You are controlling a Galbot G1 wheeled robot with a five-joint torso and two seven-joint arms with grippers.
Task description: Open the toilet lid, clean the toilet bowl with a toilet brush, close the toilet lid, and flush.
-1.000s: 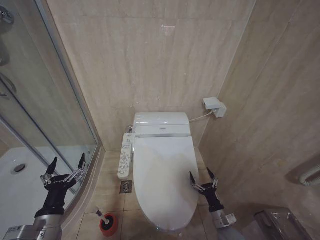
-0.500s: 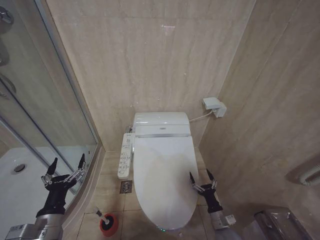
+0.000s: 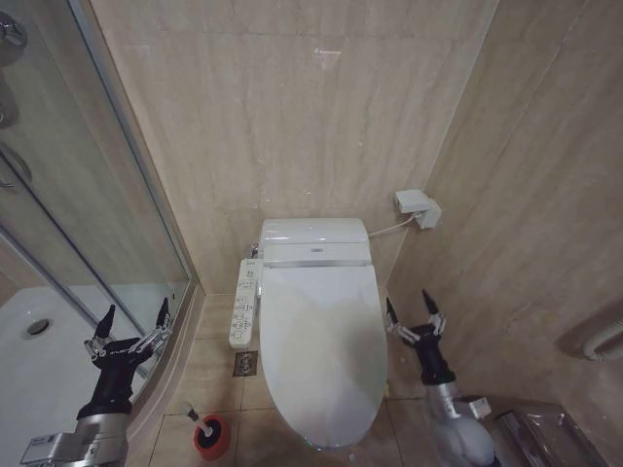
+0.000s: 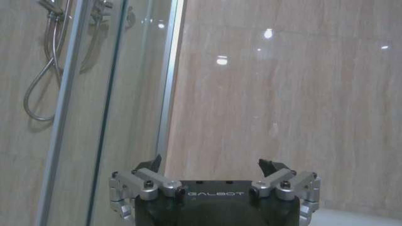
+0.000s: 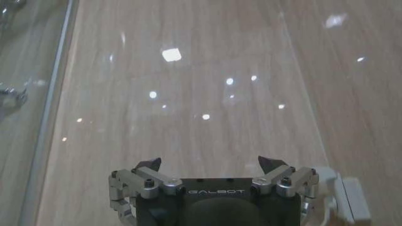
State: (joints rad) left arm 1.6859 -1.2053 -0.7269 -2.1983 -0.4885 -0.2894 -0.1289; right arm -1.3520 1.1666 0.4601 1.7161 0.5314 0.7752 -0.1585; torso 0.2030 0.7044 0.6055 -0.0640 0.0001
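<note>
The right claw [image 3: 415, 311] has risen beside the closed toilet lid [image 3: 319, 350], spread and holding nothing, while the left claw [image 3: 131, 326] is waiting, released.

toilet lid [image 3: 321, 350]: shut, top unobstructed | its right: narrow gap to side wall [image 3: 526, 243], right gripper [image 3: 409, 316] in it | its left: button panel [image 3: 244, 304], then open floor to glass shower door [image 3: 88, 214]
</note>
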